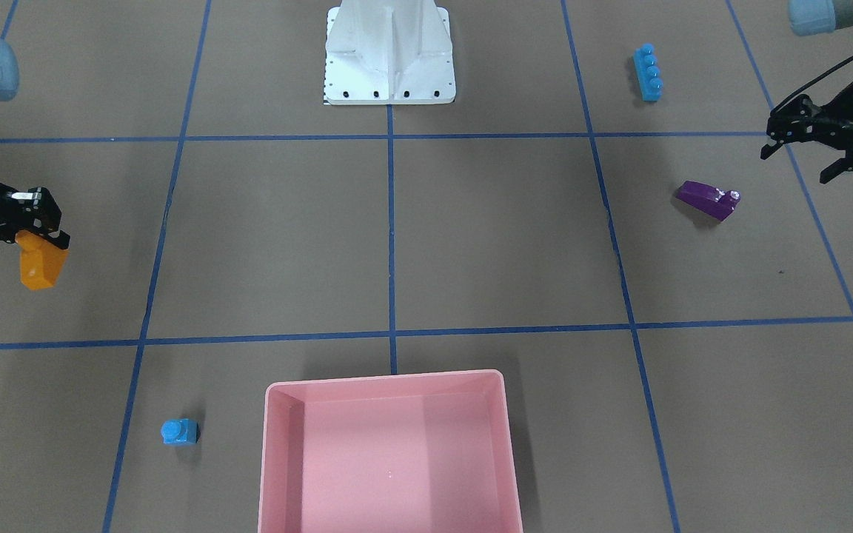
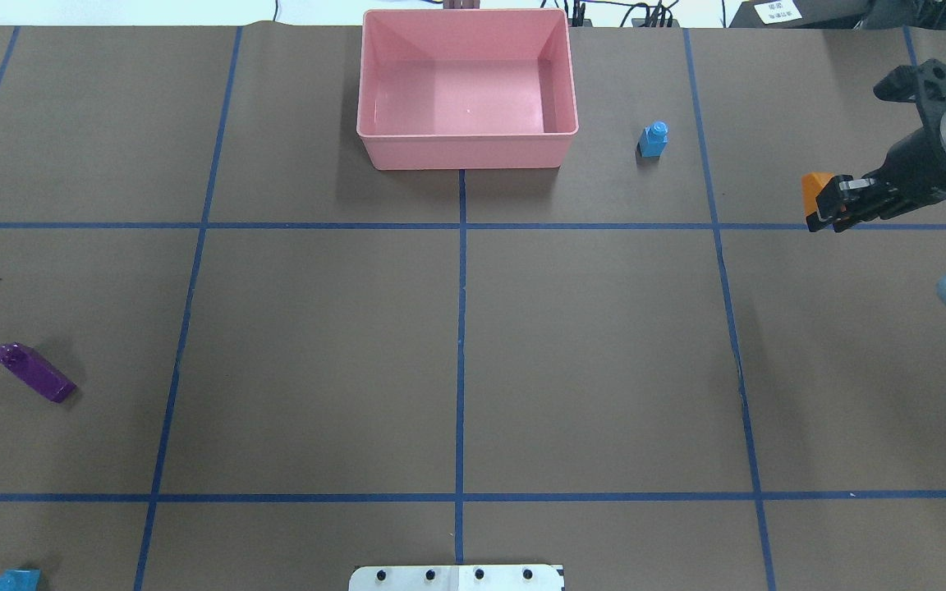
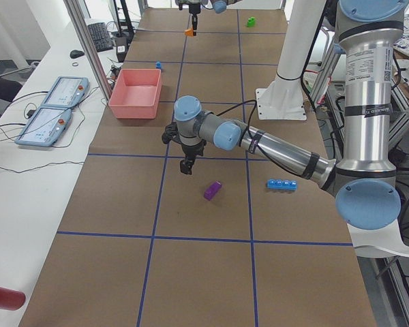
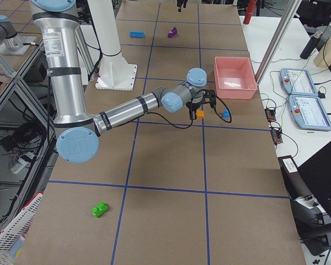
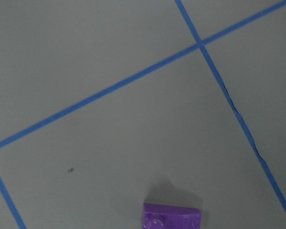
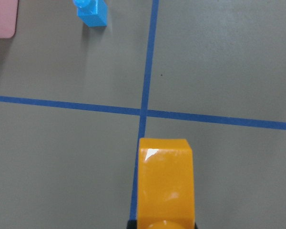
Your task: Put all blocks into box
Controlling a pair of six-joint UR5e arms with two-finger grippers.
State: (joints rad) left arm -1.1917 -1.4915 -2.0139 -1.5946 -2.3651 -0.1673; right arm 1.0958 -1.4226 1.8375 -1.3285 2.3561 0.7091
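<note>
- The table (image 2: 317, 353) is lying wide under brown paper crossed by blue tape lines, with the blocks scattered far apart on it.
- The pink box (image 2: 465, 153) is sitting empty at the far edge from the robot, on the centre line.
- The right gripper (image 2: 830, 205) is clenching the orange block (image 1: 41, 268) by its studded end, so the block's long axis is sticking out level from the fingers. It looks to be riding clear of the paper.
- From that claw the box is lying inward toward the centre line and a bit farther from the robot. This arm is the nearer of the two, so I'd judge a sideways carry over the near wall is what's coming.
- The left gripper (image 1: 797, 157) is hovering with its fingers spread and nothing in them, out near the table's other side, well away from the box.
- The long blue block (image 1: 648, 72) is lying flat close to the robot's base on that same side.
- The purple block (image 1: 706, 200) is lying on its side just beside the spread claw.
- The green block (image 4: 100, 209) is resting far out at the right end.
- The small blue block (image 2: 654, 139) is standing near the box's right wall, between it and the loaded claw, so the carry is going to pass close by it.
</note>
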